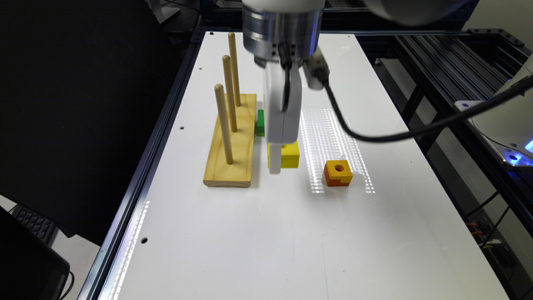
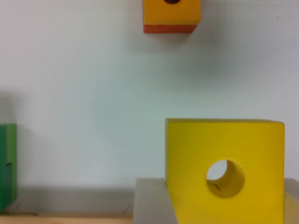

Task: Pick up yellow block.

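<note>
White table [image 1: 258, 233] under jaws gripping the yellow block [image 2: 224, 170], black framing [image 1: 454, 66] alongside

A ribbed silver wrist [image 1: 280, 31] at the frame's upper centre carries a white hand [image 1: 275, 166] and a black cable [image 1: 374, 133].

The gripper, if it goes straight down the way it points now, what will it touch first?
Most likely the yellow block: the gripper already has a finger on each side. Below lies the white table.
</note>
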Tool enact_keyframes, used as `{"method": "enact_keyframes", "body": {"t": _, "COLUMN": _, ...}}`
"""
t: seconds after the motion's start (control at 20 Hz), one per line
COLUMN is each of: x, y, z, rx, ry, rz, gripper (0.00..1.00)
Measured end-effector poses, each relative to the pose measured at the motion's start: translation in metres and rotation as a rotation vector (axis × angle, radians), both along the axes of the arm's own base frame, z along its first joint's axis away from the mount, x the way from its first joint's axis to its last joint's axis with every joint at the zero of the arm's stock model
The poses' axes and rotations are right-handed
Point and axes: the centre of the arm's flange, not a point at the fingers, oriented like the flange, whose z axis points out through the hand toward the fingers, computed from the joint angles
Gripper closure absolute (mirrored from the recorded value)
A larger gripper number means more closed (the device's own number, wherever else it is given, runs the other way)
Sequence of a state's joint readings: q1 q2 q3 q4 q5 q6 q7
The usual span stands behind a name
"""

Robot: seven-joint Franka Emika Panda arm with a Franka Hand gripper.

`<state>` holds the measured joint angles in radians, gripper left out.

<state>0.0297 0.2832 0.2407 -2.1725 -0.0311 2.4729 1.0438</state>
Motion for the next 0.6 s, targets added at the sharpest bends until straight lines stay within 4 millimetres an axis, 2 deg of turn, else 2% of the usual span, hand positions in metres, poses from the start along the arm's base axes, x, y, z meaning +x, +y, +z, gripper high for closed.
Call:
{"method": "enact_keyframes", "body": {"t": 0.15, "x": -0.003, "y": 0.001, "z": 0.021, "rx": -0.010, "ry": -0.001, "rz": 0.001, "gripper": 1.00}}
{"method": "enact_keyframes", "body": {"t": 0.45, "x": -0.004, "y": 0.002, "z": 0.030, "rx": -0.013, "ry": -0.006, "rz": 0.000, "gripper": 1.00}}
{"method": "enact_keyframes", "body": {"t": 0.6, "x": -0.007, "y": 0.002, "z": 0.055, "rx": -0.022, "ry": -0.015, "rz": -0.001, "gripper": 1.00}}
